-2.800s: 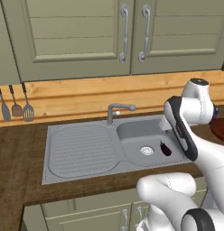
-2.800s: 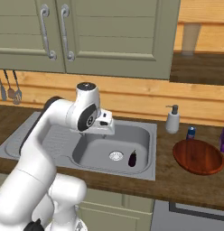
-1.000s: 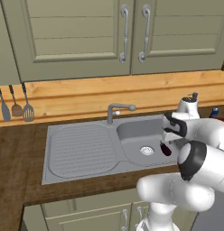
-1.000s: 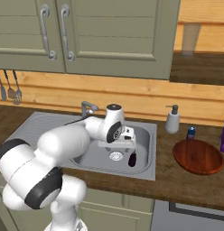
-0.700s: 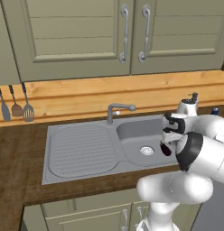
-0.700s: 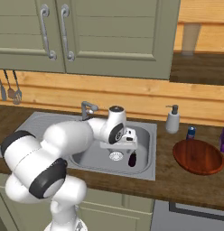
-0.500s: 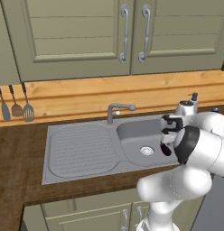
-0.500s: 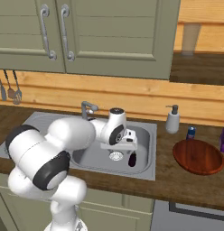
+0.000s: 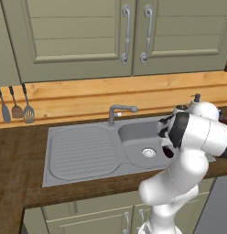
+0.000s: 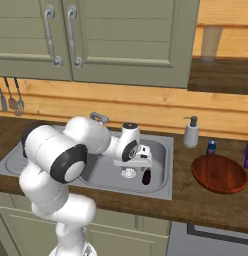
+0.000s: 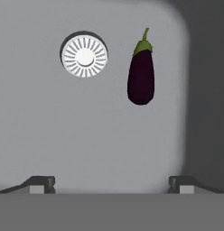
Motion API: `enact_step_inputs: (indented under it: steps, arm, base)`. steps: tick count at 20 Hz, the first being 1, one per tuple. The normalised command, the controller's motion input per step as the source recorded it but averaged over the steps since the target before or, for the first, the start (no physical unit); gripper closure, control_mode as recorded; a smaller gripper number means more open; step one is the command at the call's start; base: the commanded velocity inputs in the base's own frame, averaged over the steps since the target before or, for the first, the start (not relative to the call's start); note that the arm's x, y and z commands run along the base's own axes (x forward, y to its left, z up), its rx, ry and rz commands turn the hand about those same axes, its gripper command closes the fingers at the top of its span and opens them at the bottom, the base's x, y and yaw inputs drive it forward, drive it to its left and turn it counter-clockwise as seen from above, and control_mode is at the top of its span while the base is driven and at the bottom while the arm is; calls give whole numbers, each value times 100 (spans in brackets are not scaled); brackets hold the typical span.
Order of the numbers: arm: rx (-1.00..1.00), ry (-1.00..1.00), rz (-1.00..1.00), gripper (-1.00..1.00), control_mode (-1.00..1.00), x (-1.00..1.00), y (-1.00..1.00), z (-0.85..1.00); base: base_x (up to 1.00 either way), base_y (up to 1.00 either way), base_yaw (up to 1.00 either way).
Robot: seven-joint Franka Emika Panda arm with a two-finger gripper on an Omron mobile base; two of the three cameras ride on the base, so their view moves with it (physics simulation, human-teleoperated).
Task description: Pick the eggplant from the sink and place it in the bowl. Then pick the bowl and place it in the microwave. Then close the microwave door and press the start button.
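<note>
The eggplant (image 11: 141, 79), small and dark purple with a green stem, lies on the floor of the sink (image 9: 83, 151) basin beside the round drain (image 11: 84, 54). It also shows in the right base view as the eggplant (image 10: 146, 176) and, half behind the arm, in the left base view as the eggplant (image 9: 168, 152). My gripper (image 10: 140, 161) hangs over the basin just above and beside it, pointing down. In the hand view the gripper (image 11: 111, 185) is open, with nothing between its fingertips (image 11: 39, 184). The reddish-brown bowl (image 10: 219, 173) sits on the counter right of the sink.
A bent faucet (image 9: 119, 111) stands behind the basin. A soap dispenser (image 10: 191, 132), a small blue can (image 10: 211, 146) and a purple bottle (image 10: 247, 152) stand near the bowl. Utensils (image 9: 17, 107) hang on the wall at left. Cabinet doors (image 9: 133, 32) are overhead.
Over the last seconds the arm swung down from above the sink and brought the hand low over the basin by the eggplant. The jaws stayed open; the eggplant has not moved.
</note>
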Motion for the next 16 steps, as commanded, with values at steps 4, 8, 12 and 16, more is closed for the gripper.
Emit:
enact_step_inputs:
  steps: [4,8,12,16]
  arm:
    - [0,0,0,-100,-100,34,-17,-22]
    - [0,0,0,-100,-100,27,-18,-21]
    - [0,0,0,-100,-100,23,-19,-24]
    - [0,0,0,-100,-100,24,-8,-30]
  base:
    - [0,0,0]
    - [0,0,0]
    - [0,0,0]
    - [0,0,0]
